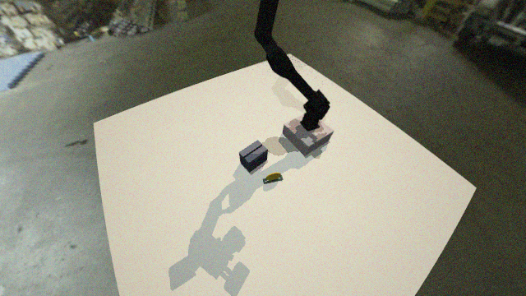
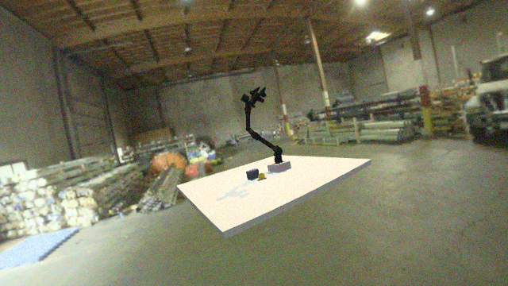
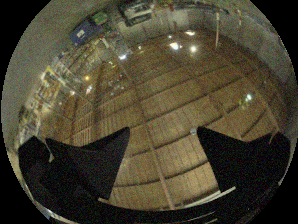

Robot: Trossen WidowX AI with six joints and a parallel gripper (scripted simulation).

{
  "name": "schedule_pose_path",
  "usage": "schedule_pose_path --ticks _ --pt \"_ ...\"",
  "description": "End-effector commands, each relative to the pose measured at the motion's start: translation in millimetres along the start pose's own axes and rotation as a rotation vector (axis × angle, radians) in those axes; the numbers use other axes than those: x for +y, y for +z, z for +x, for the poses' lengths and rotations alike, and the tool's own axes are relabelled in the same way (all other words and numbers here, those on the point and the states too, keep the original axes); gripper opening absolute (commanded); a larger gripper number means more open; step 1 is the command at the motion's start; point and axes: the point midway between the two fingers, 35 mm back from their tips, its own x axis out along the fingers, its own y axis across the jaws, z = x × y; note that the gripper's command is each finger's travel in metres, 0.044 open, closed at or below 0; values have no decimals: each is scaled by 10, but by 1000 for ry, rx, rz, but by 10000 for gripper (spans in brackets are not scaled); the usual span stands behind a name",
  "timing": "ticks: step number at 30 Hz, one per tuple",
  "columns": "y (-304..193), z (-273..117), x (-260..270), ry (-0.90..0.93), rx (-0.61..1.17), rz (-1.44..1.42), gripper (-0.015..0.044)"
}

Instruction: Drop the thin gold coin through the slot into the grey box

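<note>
Reaching high above the box (image 1: 253,154), the arm (image 2: 259,139) holds its gripper (image 2: 255,94) far up toward the ceiling, fingers spread wide with nothing between them; the wrist view shows only roof beams in the gap. The coin (image 1: 273,177) stands on edge in its holder (image 1: 267,180) just beside the box, untouched. Its flat faces look toward and away from the box, and its long axis runs roughly level along the table (image 1: 370,214), slanting a little, nearly parallel to the slot (image 1: 253,150) in the lid. From here the likely trouble is alignment: the gripper must come down a long way, and if the fingers meet the thin rim off-centre, the coin could tip out of the shallow holder and fall flat. Even once it is gripped, it probably needs a little turning to match the slot, or it would catch on the lid.
</note>
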Motion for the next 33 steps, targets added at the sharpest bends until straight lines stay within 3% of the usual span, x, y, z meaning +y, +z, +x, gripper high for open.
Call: schedule_pose_path --ticks 1,9,21,27,33 --pt "16 15 14 8 -3 5 374" --pt "613 499 862 377 -29 257 164" --pt "898 474 2195 820 172 523 161" --pt "876 53 3077 1080 452 725 161" --pt "748 -643 3788 1264 837 913 161"
